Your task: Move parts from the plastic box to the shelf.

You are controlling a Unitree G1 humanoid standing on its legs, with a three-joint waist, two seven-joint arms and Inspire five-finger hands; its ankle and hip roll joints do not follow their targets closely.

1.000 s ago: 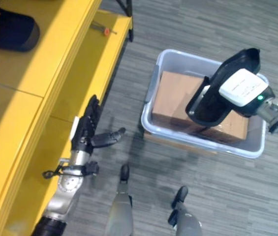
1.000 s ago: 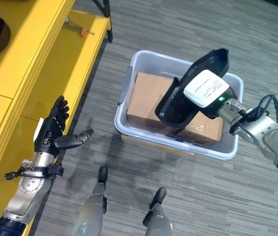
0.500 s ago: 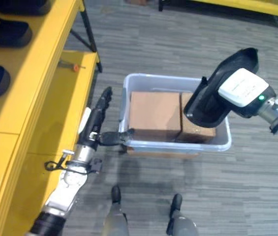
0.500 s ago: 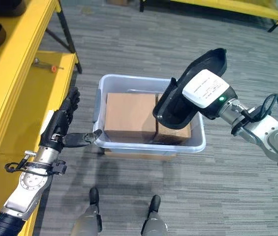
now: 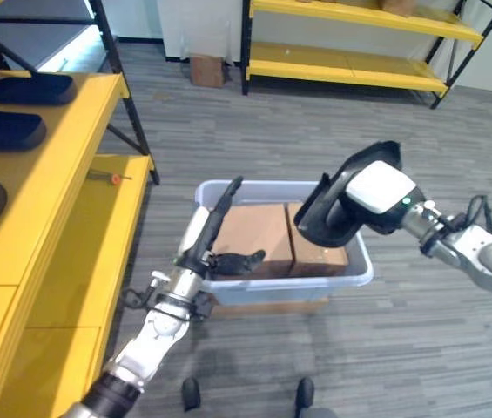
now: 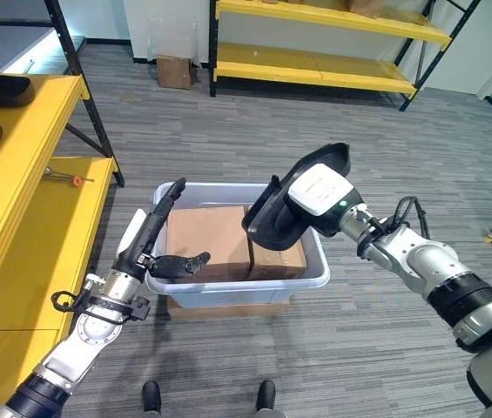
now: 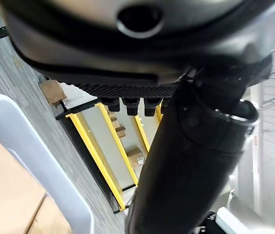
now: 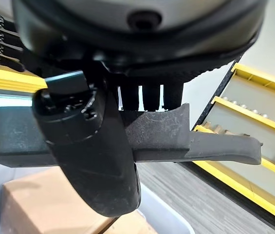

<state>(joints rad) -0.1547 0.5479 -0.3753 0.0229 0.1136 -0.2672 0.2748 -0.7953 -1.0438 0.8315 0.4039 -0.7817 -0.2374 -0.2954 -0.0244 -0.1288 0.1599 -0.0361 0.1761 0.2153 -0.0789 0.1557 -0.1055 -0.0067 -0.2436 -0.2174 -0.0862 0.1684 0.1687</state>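
A pale plastic box stands on a cardboard box, with two cardboard boxes inside it. My right hand holds a black curved part in the air above the box's right half. In the right wrist view its thumb and fingers are curled round that part. My left hand is open, fingers straight and thumb out, at the box's left wall. The yellow shelf runs along the left, with three similar black parts on its upper level.
A small screwdriver with an orange tip lies on the shelf's lower level. A second yellow shelf stands at the far side, with a small cardboard box on the floor beside it. Grey carpet surrounds the plastic box.
The camera has swung upward, taking in more of the room. My left hand has gone from beside the shelf to the box's left wall. The right hand still holds the black part above the box.
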